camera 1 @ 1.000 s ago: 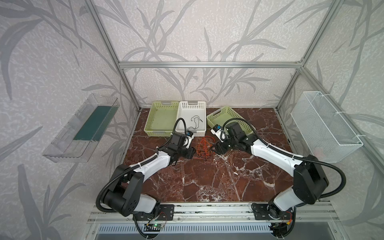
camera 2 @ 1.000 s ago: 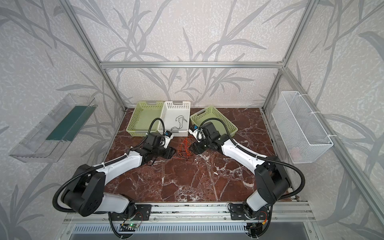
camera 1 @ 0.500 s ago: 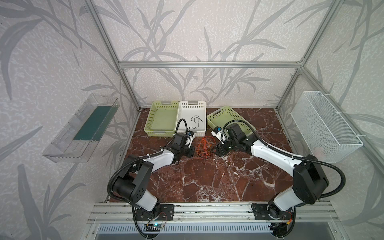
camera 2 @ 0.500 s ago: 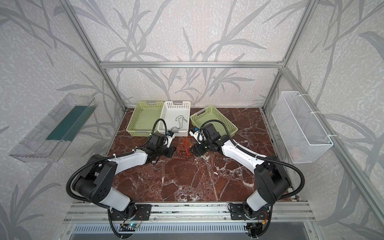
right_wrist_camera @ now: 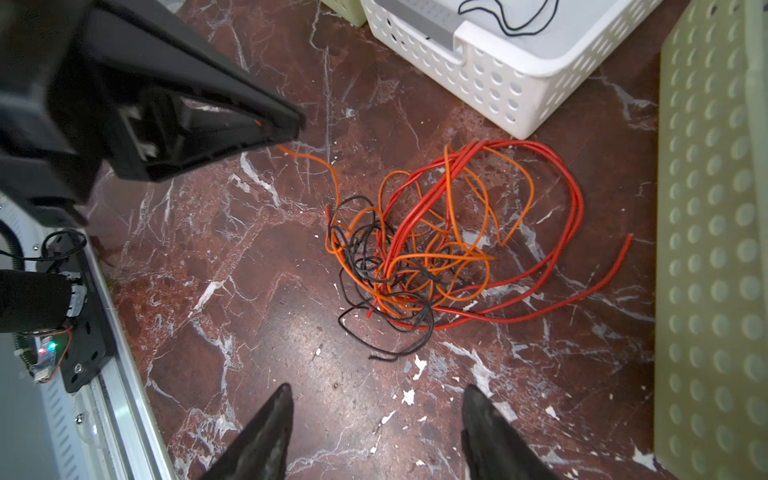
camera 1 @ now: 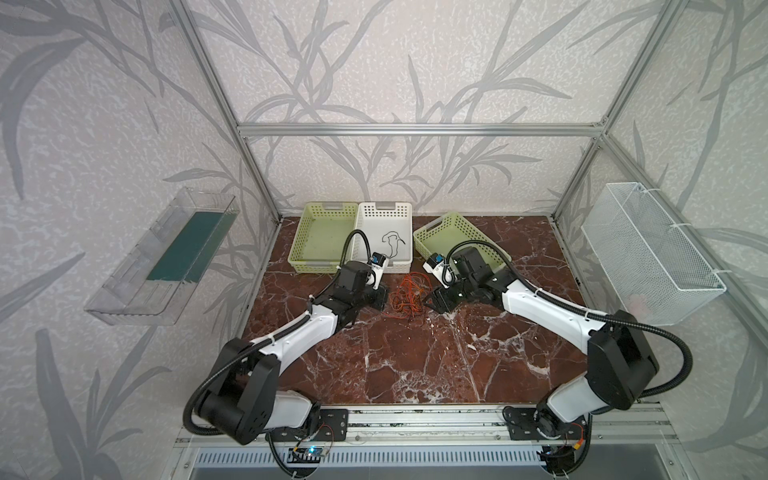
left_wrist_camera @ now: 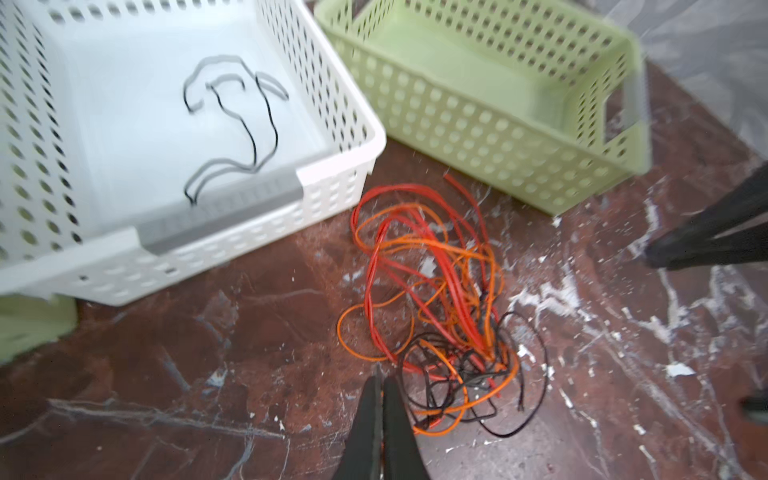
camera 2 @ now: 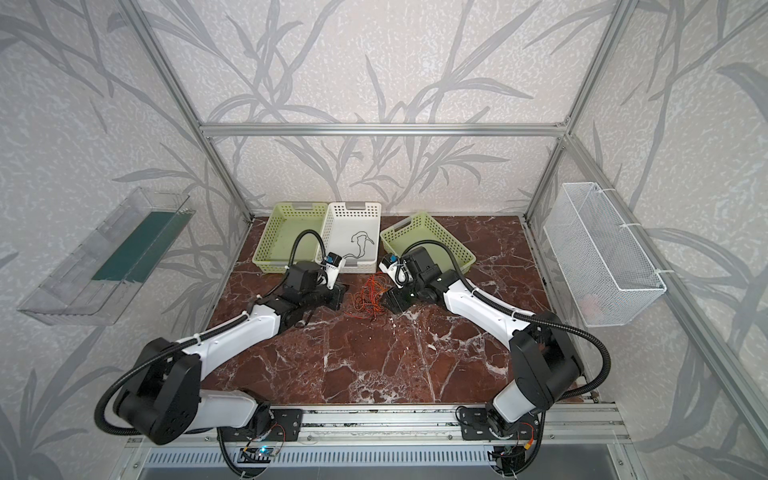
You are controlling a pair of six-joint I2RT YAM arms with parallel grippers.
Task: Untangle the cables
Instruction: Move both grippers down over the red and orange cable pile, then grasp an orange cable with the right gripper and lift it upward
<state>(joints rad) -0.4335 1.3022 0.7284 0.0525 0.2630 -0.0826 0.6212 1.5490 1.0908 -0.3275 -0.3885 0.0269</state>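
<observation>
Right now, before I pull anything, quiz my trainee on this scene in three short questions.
1. True or false: the white basket is empty.
2. Which cable do the left jaws pinch? A red, B orange, C black.
3. Fill in: the right jaws stand ___, short of the tangle.
Key: 1 false, a black cable lies in it. 2 B, the orange strand. 3 open.

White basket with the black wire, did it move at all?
No. The white basket still sits tight against the green basket beside it, same as before.
</observation>
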